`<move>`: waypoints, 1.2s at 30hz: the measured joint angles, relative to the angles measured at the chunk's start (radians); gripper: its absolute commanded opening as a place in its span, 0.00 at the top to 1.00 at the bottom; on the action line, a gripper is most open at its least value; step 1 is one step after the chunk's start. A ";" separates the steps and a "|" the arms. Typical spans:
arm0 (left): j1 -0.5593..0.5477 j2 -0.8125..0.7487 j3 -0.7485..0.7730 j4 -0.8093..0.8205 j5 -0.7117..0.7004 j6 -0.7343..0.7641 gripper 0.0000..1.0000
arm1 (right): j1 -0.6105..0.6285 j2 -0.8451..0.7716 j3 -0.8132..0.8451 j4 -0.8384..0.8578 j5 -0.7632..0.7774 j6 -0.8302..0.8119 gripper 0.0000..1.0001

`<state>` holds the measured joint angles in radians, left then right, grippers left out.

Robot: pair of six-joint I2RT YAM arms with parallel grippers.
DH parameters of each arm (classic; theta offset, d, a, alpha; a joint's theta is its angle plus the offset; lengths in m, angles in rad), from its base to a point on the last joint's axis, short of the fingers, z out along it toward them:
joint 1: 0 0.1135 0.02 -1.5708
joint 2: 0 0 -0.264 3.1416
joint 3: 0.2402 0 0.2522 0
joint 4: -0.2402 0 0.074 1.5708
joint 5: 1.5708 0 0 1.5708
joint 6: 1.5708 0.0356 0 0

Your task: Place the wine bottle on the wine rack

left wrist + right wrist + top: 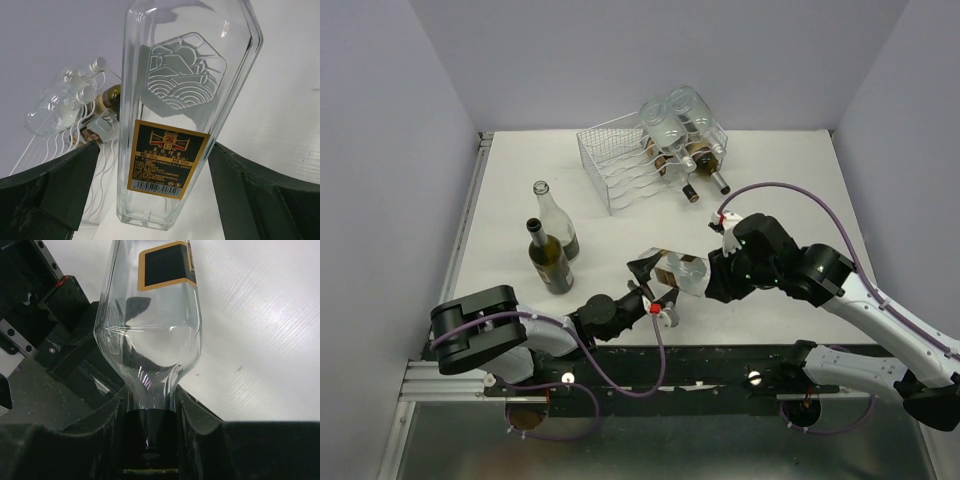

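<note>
Right tool [150,412] clamped on the capped neck of the clear wine bottle [150,330], held by the tabletop's [800,180] near edge, long axis crosswise, base between the wide-open left tool's [655,298] fingers; wine rack [620,165] at far edge.

label [167,160] on wine bottle [185,75] reads "12"; rest illegible

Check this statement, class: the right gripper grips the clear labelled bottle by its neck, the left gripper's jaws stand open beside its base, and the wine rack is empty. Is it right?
The wine rack is not empty: several bottles lie in it, as the top external view shows. The right gripper does grip the clear bottle by its neck, and the left gripper is open.
</note>
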<state>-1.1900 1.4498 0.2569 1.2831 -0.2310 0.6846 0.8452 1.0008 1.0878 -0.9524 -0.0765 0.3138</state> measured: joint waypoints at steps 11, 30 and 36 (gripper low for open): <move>0.026 -0.026 0.026 -0.092 0.075 -0.072 0.01 | 0.000 -0.021 0.000 0.000 -0.093 -0.015 0.99; 0.047 -0.058 0.061 -0.291 0.129 0.069 1.00 | 0.005 -0.006 0.029 -0.020 -0.117 -0.089 0.24; 0.050 -0.066 0.066 -0.323 0.119 0.194 1.00 | 0.005 0.041 0.035 -0.018 -0.114 -0.150 0.24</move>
<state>-1.1400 1.3838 0.3229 0.9604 -0.1120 0.8783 0.8501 1.0420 1.1229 -0.9699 -0.1905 0.1638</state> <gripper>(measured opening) 0.750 0.758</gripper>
